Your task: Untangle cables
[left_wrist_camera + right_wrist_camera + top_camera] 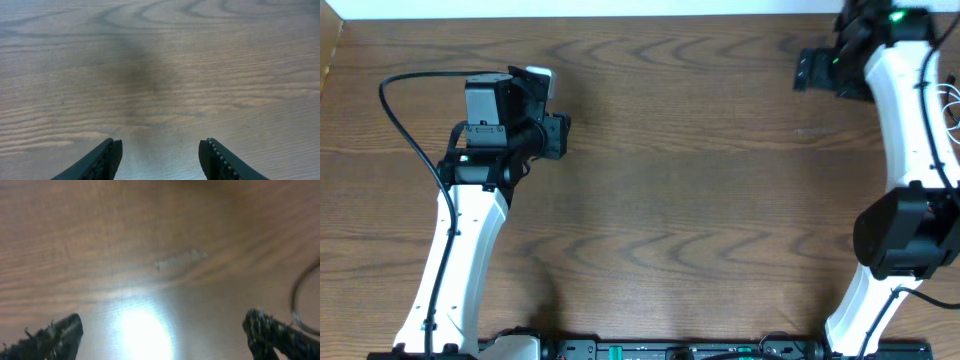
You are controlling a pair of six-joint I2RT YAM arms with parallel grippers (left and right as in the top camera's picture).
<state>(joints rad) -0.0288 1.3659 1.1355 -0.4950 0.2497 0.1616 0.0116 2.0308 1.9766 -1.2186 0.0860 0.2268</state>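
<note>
Left arm (455, 250) and right arm (905, 110): white shell links joined by black joint housings. A thick black cable (405, 130) loops beside the left arm; a green lamp (895, 16) glows at the right arm's wrist. Left claw (161, 143) and right claw (164, 316): black fingers (216, 159), toothed along the inner edges.

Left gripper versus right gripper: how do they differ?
The left gripper hangs over bare table; the right gripper has a thin cord loop beside it. The left gripper sits left of the table's middle, the right gripper near its far right corner. Both are open, empty.
</note>
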